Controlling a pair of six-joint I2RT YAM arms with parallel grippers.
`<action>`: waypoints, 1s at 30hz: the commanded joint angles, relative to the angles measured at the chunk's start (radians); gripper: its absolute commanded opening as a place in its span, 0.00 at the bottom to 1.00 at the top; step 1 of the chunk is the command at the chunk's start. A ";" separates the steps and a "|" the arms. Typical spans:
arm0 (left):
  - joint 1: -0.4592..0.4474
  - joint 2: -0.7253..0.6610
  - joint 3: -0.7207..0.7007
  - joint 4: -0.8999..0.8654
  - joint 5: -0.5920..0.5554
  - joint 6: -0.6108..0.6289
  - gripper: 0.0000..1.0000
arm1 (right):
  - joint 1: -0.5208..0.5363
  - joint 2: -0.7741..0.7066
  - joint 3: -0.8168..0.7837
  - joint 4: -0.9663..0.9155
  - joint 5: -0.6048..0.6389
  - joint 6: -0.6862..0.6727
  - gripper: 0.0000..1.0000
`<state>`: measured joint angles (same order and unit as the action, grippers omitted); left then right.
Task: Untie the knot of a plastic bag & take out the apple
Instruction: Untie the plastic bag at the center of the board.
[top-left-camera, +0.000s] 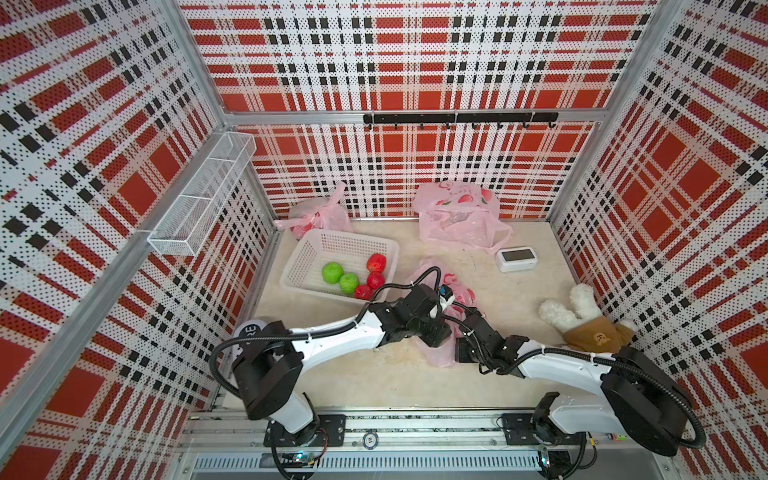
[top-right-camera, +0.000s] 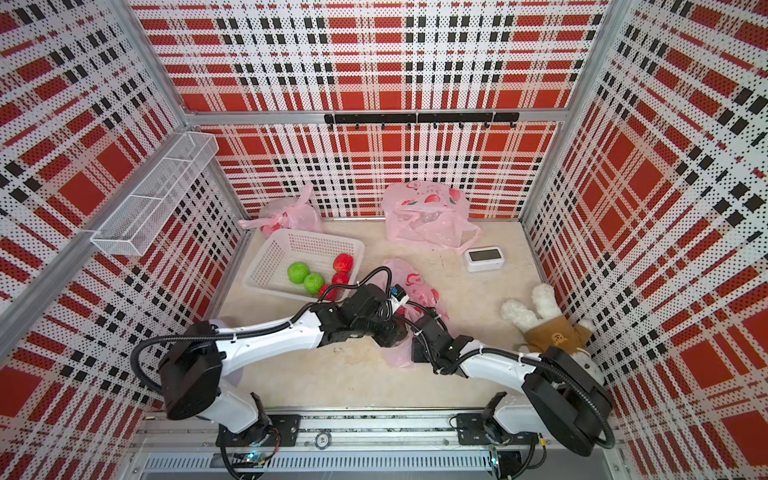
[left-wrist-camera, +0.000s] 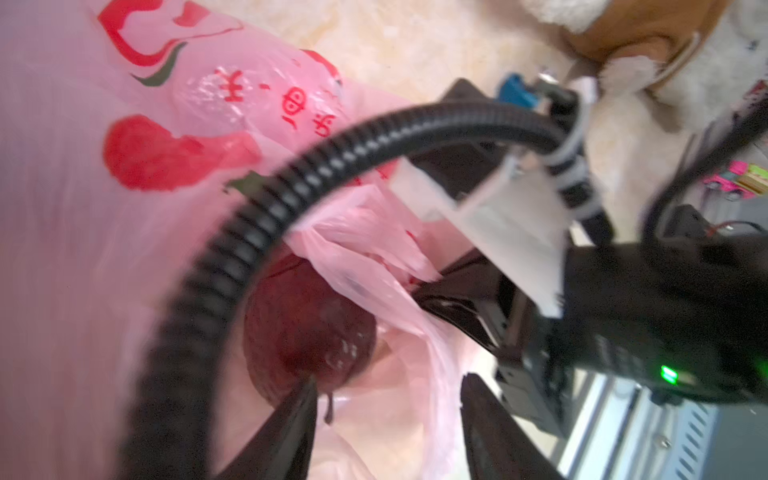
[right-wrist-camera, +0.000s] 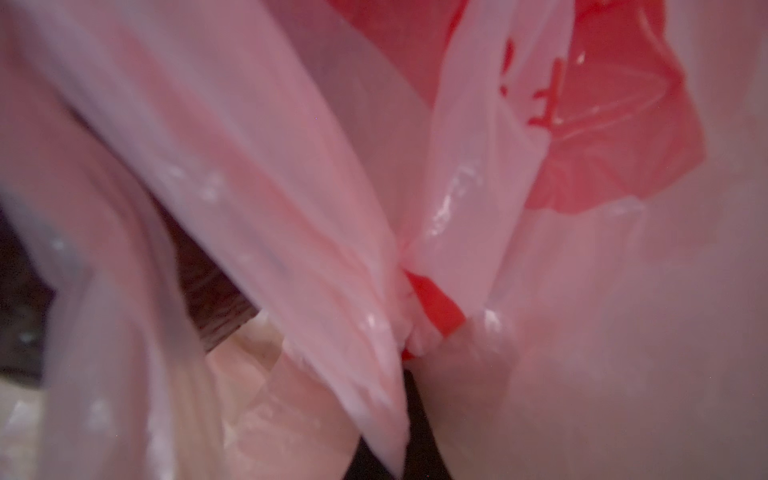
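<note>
Pinched a fold of the pink plastic bag (right-wrist-camera: 249, 187) in the right gripper (right-wrist-camera: 411, 386), fully closed on the film, most likely to lift that lip and hold the mouth open. Found the bag just beside the white basket (top-left-camera: 353, 237), off the basket corner nearest the arms, in both top views. Had the left gripper (left-wrist-camera: 388, 395) in that opening with jaws parted and nothing clamped between them. Held one fingertip (left-wrist-camera: 297, 419) still above the apple, only overlapping its lower edge in view, the other off to the side behind a sheet of film. Judged this a lining-up for the pick, not a hold. Placed the apple, dark red, inside the bag and so likewise just beside the basket, not yet out. Made out no knot across the mouth, so judged the untying done, though without certainty.

Could not see either gripper from above: both buried under the wrists over the bag. Lost part of the apple behind the black cable hose (left-wrist-camera: 224, 257) in the left wrist view. Got little from the right wrist view beyond blurred pink folds and a red print. Could not judge the film left between apple and fingers.
</note>
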<state>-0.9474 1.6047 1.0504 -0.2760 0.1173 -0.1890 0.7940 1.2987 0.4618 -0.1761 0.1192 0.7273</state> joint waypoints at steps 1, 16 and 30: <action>0.016 0.061 0.026 0.036 -0.078 0.033 0.62 | -0.005 -0.027 -0.027 0.006 -0.001 0.021 0.00; -0.005 0.235 0.068 0.066 -0.061 0.054 0.83 | -0.004 -0.043 -0.052 -0.008 0.014 0.027 0.00; 0.044 0.035 -0.068 0.186 0.016 0.032 0.63 | -0.005 -0.058 -0.043 -0.026 0.031 0.018 0.00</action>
<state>-0.9138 1.7451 1.0050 -0.1482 0.0956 -0.1642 0.7895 1.2541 0.4252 -0.1726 0.1287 0.7517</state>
